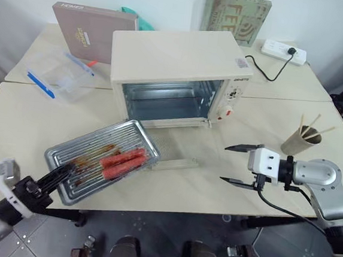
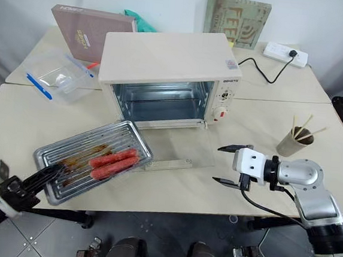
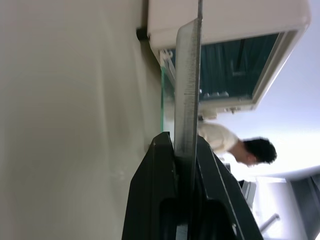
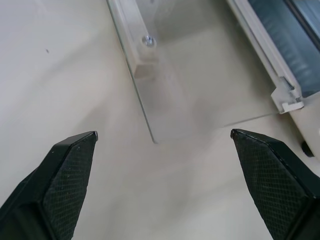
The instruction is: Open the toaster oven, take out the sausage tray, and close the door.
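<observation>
The cream toaster oven stands at mid-table with its shiny inside bare. Its glass door lies folded flat on the table, and the bar handle is nearest me. The silver sausage tray, carrying two red sausages, sits outside the oven at the front left, with its right corner by the handle's left end. My left gripper is shut on the tray's near-left rim. My right gripper stands open just right of the door, with nothing between its fingers.
A clear plastic box with a blue edge and a brown flat box are at the back left. A paper cup with sticks stands at the right, and a power strip lies behind it. A person is off to the right of the table.
</observation>
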Controlling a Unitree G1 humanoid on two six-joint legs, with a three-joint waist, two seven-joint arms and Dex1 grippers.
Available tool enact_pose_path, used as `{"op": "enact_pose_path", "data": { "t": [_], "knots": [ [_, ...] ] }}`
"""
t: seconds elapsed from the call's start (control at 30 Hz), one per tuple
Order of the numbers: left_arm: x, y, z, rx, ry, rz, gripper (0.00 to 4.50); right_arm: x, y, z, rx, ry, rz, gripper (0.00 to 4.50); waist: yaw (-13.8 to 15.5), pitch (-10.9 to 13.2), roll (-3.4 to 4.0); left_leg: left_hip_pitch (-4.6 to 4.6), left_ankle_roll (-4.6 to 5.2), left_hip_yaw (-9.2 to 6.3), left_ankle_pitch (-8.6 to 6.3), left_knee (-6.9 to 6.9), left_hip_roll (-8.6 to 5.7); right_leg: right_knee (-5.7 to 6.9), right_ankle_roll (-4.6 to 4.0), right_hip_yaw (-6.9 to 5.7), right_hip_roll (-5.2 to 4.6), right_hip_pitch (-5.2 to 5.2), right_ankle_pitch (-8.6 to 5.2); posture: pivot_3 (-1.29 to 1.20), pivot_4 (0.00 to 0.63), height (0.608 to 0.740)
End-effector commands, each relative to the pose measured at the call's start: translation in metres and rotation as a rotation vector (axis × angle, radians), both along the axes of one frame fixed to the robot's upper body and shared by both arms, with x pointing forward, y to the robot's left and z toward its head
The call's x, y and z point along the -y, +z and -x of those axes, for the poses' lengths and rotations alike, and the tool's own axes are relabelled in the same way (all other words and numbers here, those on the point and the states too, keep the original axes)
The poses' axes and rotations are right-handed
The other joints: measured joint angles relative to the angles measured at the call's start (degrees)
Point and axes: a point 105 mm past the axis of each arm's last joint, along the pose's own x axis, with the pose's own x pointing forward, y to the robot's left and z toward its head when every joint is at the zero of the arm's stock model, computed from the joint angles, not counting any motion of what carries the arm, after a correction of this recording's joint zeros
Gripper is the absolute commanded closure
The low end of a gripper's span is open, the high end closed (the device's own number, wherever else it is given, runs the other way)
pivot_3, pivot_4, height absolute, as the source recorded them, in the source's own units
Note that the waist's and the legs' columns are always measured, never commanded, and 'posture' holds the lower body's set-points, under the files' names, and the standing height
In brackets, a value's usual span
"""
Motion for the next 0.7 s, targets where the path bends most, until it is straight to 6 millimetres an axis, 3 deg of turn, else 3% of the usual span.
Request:
{"op": "enact_pose_path", "data": {
  "t": [0.03, 0.13, 0.33, 0.5, 0.53, 0.7],
  "knots": [
    [-0.009, 0.014, 0.013, 0.064, 0.082, -0.029, 4.5, 0.001, -0.002, -0.004, 0.009, 0.007, 0.012, 0.02, 0.0, 0.0, 0.01, 0.0, 0.0, 0.0, 0.0, 0.0, 0.0, 0.0, 0.0, 0.0, 0.0, 0.0, 0.0, 0.0, 0.15, 0.74],
    [-0.013, 0.013, 0.024, 0.061, 0.137, -0.037, 4.5, 0.002, -0.006, -0.006, 0.006, 0.013, 0.017, 0.55, -0.2, 0.0, 0.02, 0.01, -0.02, 0.02, -0.02, 0.01, 0.01, -0.02, -0.01, 0.02, 0.0, 0.0, 0.0, 0.0, 0.15, 0.74],
    [-0.019, 0.009, 0.039, 0.06, 0.258, -0.027, 4.5, 0.009, -0.018, -0.007, -0.027, 0.024, 0.05, 2.61, -0.2, 0.0, 0.01, 0.01, -0.01, 0.03, -0.06, 0.06, 0.02, -0.05, -0.03, 0.02, 0.0, 0.02, -0.02, 0.0, 0.15, 0.74],
    [-0.026, 0.011, 0.036, 0.085, 0.382, -0.002, 4.5, 0.001, -0.025, -0.011, -0.039, 0.035, 0.018, 4.25, -0.2, 0.0, 0.01, 0.04, -0.01, 0.04, -0.09, 0.09, 0.06, -0.06, -0.06, 0.01, 0.04, 0.05, -0.03, 0.0, 0.15, 0.74],
    [-0.028, 0.01, 0.035, 0.086, 0.408, 0.005, 4.5, -0.001, -0.025, -0.012, -0.04, 0.035, 0.004, 4.44, -0.2, 0.0, 0.01, 0.05, -0.01, 0.04, -0.09, 0.1, 0.06, -0.05, -0.06, 0.01, 0.04, 0.05, -0.03, 0.0, 0.15, 0.74],
    [-0.034, 0.01, 0.026, 0.09, 0.489, 0.044, 4.5, -0.014, -0.024, -0.02, -0.029, 0.014, -0.094, 4.44, -0.1, 0.0, 0.0, 0.05, -0.01, 0.03, -0.09, 0.12, 0.06, -0.04, -0.06, 0.01, 0.04, 0.08, -0.03, 0.0, 0.15, 0.74]
  ]
}}
